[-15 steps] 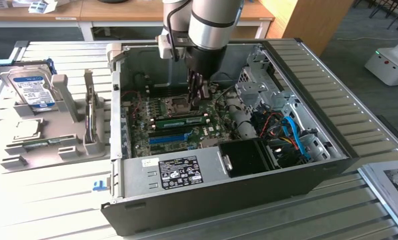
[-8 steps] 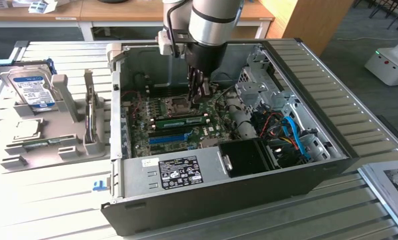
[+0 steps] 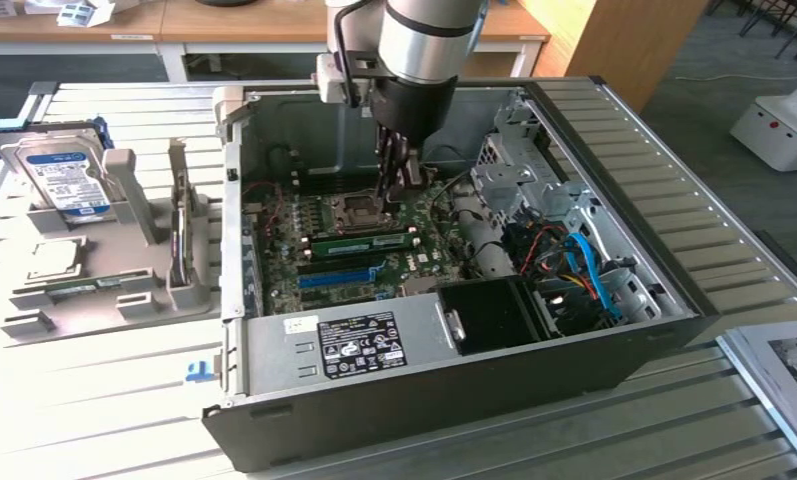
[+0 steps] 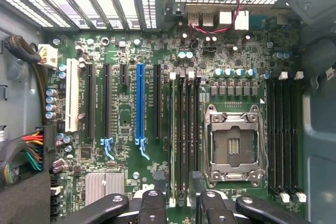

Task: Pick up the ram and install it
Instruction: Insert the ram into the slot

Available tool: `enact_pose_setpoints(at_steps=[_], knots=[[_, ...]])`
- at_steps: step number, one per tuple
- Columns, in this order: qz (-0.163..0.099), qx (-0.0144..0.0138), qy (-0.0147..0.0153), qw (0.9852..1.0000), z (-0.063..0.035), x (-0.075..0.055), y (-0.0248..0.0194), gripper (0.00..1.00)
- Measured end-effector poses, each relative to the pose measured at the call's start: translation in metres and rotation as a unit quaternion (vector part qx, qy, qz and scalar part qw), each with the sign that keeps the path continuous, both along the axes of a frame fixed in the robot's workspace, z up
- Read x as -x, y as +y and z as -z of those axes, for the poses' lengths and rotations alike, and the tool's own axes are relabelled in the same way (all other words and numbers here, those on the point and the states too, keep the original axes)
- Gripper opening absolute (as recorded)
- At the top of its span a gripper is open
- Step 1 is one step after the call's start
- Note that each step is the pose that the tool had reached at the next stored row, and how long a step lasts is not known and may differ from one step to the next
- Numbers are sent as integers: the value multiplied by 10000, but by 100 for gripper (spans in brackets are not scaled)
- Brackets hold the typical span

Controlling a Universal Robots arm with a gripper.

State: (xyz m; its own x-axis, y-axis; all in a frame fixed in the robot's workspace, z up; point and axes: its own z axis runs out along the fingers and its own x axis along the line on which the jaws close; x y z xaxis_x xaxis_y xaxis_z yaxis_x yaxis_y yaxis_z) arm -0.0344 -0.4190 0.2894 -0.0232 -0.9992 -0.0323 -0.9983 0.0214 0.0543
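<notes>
Closest to me, the power supply (image 3: 358, 345) fills the near edge of the open computer case (image 3: 665, 300) on the slatted table (image 3: 105, 400). Past it on the motherboard (image 3: 271, 265) is the blue slot (image 3: 334, 279). Next comes the ram (image 3: 361, 241), standing on edge in a socket mid-board, just beside the open processor socket (image 3: 361, 210). The gripper (image 3: 398, 188) hangs over that spot, jaws mostly closed, clasping nothing. Farther off, toward the table's edge on the exterior view's left, a hard drive (image 3: 58, 175) stands in a grey rack (image 3: 105, 290).
</notes>
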Motion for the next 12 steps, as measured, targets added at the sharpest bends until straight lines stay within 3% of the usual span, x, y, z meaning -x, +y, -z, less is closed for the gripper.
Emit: enact_pose_setpoints(at_steps=[12], knots=[[-8, 0, 0, 10000, -111, 0, 0, 31]])
